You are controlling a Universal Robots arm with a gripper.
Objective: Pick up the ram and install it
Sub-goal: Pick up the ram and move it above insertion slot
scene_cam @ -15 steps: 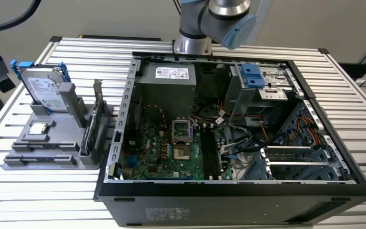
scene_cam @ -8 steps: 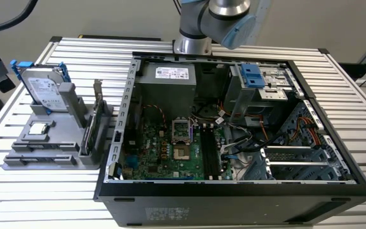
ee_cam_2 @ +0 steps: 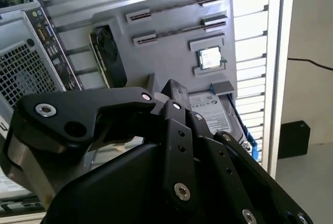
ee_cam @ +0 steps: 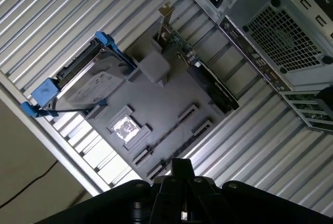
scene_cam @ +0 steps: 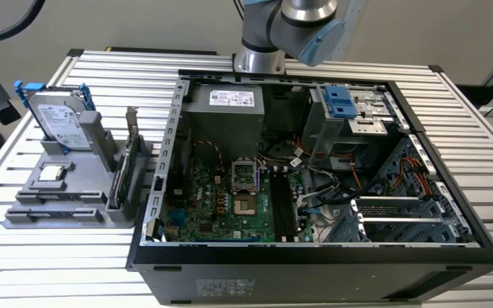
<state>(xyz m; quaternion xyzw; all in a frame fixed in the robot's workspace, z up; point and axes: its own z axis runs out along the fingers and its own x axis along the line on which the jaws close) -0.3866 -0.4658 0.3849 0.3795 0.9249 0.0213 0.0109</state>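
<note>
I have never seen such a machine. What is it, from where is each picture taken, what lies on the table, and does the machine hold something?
It is a robot arm with a black claw at its end. The exterior view comes from a camera off the arm; both wrist views come from cameras riding on the arm. On the slatted table stands an open computer case, its motherboard exposed. At the exterior view's left sits a grey holder with a hard drive, a silver chip, an upright card and two thin ram sticks. I see nothing in the claw; the ram sticks lie in the holder.
</note>
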